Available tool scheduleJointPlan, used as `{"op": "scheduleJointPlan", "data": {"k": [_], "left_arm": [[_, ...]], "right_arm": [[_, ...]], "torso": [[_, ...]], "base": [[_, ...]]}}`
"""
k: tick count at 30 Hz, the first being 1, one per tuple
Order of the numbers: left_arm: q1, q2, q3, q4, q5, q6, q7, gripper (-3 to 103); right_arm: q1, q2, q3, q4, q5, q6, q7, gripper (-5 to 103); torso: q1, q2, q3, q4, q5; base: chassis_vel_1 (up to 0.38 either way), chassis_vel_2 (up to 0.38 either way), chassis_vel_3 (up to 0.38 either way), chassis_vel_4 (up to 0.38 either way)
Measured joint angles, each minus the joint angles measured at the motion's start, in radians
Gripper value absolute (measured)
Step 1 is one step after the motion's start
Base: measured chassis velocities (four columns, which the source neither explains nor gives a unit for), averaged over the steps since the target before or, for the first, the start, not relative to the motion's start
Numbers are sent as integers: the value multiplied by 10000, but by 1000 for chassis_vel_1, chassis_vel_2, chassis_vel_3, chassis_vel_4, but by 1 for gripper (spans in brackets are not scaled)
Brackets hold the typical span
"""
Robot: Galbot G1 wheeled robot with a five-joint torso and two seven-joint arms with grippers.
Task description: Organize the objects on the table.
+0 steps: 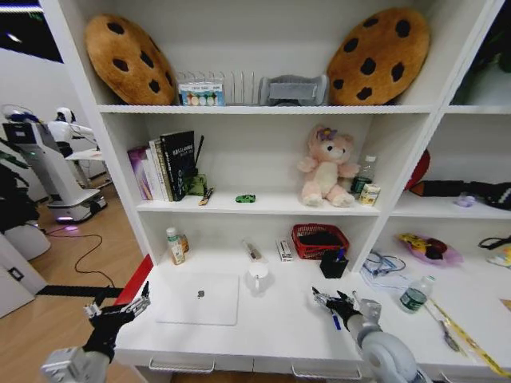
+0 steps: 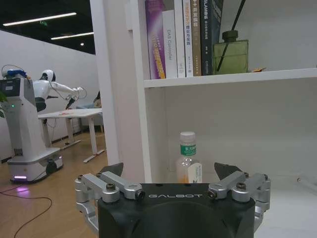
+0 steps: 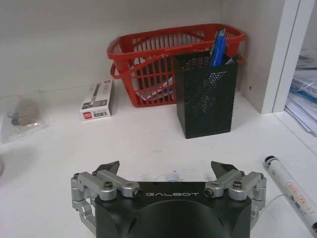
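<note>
Right tool (image 1: 326,298) hovers wide open and empty over the white table (image 1: 271,319), near the black mesh pen holder (image 3: 205,94); left tool (image 1: 121,309), also open and empty, hangs off the table's near-left corner.

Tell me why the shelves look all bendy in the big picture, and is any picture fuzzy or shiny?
Head view: the wide lens bows the white shelving outward toward the edges, and the table looks washed out and bright. Left wrist view: the left gripper is sharp, with ceiling lights glowing as strips behind. Right wrist view: evenly lit, the mesh pen holder casting only a soft shadow.
</note>
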Motion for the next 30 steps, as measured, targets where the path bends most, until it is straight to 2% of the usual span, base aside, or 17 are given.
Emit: {"op": "scheduleJointPlan", "data": {"k": [5, 8, 11, 16, 18, 19, 22, 23, 26, 27, 29, 30], "left_arm": [[0, -1, 1, 0, 0, 0, 2, 100], [0, 0, 1, 0, 0, 0, 2, 100], [0, 0, 1, 0, 0, 0, 1, 100], [0, 0, 1, 0, 1, 0, 0, 100], [0, -1, 2, 0, 1, 0, 0, 100], [0, -1, 2, 0, 1, 0, 0, 100], [0, 0, 1, 0, 0, 0, 0, 100], [0, 0, 1, 0, 0, 0, 0, 100], [0, 0, 1, 0, 0, 1, 0, 100], [0, 0, 1, 0, 0, 1, 0, 100], [0, 0, 1, 0, 0, 0, 0, 100], [0, 0, 1, 0, 0, 0, 0, 100]], "right_arm": [[51, -78, -98, -245, -6, -40, -8, 103], [48, -64, -142, -327, -100, -24, -89, 97], [-7, -45, -167, -352, -148, -2, -184, 82], [-79, -24, -155, -373, -216, 57, -232, 71], [-116, -15, -135, -379, -283, 82, -285, 60], [-116, -15, -135, -379, -283, 82, -285, 60], [-152, -18, -116, -377, -347, 84, -344, 44], [-152, -18, -116, -377, -347, 84, -344, 44], [-193, -18, -109, -344, -369, 83, -390, 27], [-193, -18, -109, -344, -369, 83, -390, 27], [-219, -7, -105, -319, -383, 82, -409, 16], [-219, -7, -105, -319, -383, 82, -409, 16]], "torso": [[-1, 1, 0, -2, 0], [-3, 1, -2, 0, 0], [-4, 2, -2, 0, 0], [-3, 2, -2, 1, -2], [-4, 3, -2, 0, -2], [-4, 3, -2, 0, -2], [-3, 2, -2, 1, -1], [-3, 2, -2, 1, -1], [-3, 2, -2, 1, 1], [-3, 2, -2, 1, 1], [-3, 2, -2, 1, 1], [-3, 2, -2, 1, 1]], "base": [[0, 0, 0, 0], [0, 0, 0, 0], [0, 0, 0, 0], [0, 0, 0, 0], [0, 0, 0, 0], [0, 0, 0, 0], [0, 0, 0, 0], [0, 0, 0, 0], [0, 0, 0, 0], [0, 0, 0, 0], [0, 0, 0, 0], [0, 0, 0, 0]]}}
